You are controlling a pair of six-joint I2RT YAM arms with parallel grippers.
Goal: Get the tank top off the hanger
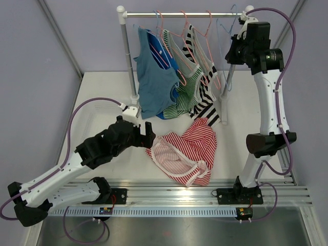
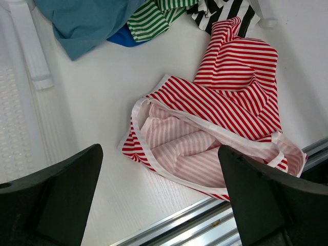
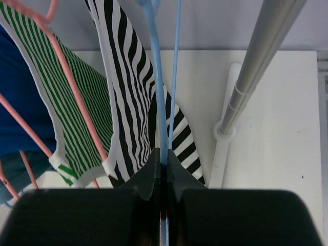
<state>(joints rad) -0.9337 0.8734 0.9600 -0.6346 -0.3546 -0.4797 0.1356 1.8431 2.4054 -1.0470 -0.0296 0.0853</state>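
Lying crumpled on the white surface (image 1: 102, 97), close to the front rail and free of any hanger: the red-striped tank top (image 1: 185, 152). Just left of it, the left pincer (image 1: 148, 134) – spread wide, gripping nothing. Up at the rack bar (image 1: 184, 14), the right pincer (image 3: 163, 159) – clenched on a thin blue hanger (image 3: 152, 61). Alongside, a black-striped top (image 3: 128, 92) and a green-striped top (image 3: 66, 102) on pink hangers (image 3: 76, 88).

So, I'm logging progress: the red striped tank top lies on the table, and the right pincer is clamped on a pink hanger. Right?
Not pink: the right wrist view shows the right pincer shut on a light blue hanger. The red striped tank top does lie on the table.
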